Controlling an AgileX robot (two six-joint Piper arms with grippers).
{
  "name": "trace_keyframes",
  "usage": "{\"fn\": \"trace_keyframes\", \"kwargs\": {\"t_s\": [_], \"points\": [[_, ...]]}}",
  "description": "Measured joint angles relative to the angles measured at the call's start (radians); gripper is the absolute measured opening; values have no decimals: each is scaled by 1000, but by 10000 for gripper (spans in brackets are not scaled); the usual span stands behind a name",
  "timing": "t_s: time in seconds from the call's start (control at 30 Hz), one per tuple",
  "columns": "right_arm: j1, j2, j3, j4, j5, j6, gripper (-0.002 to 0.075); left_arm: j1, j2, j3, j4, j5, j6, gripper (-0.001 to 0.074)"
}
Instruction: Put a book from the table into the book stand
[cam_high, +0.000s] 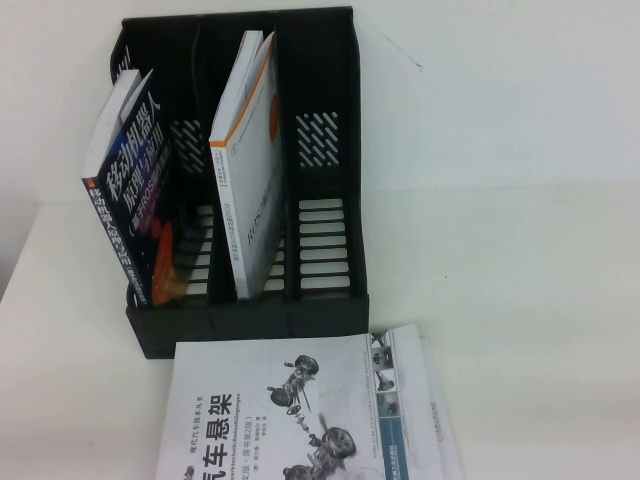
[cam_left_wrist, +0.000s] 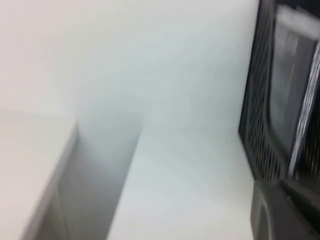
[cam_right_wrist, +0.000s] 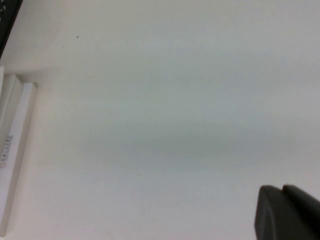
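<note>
The stand (cam_high: 240, 170) sits on the counter (cam_high: 520, 220) at 12 o'clock, its open front facing 6 o'clock. The ROS2 book (cam_high: 248, 170) stands in the middle slot, leaning toward 9 o'clock. A second book (cam_high: 130, 200) leans in the 9 o'clock slot. A third book (cam_high: 290, 420) lies flat on the counter at 6 o'clock, touching or just before the stand's front edge. Left gripper (cam_left_wrist: 285, 212): beside the stand's 9 o'clock wall. Right gripper (cam_right_wrist: 287, 215): over bare counter.

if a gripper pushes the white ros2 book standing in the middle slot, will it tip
Probably a little: the book already leans in the book stand, whose dividers should catch it. As a thin paperback, it likely flexes. Both grippers, left and right, show only at wrist-view edges.
</note>
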Motion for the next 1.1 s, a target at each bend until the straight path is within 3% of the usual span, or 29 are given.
{"fn": "trace_keyframes", "kwargs": {"t_s": [0.1, 0.33, 0.6, 1.1], "points": [[0, 0, 0, 0, 0, 0, -1, 0, -90, 87, -23, 8, 0, -2], [0, -2, 0, 2, 2, 0, -1, -2, -140, 95, -52, 139, 0, -2], [0, -4, 0, 2, 5, 0, -1, -76, -140, 92, -52, 223, 45, -2], [0, -4, 0, 2, 5, 0, -2, -83, -140, 91, -52, 235, 74, -2]]}}
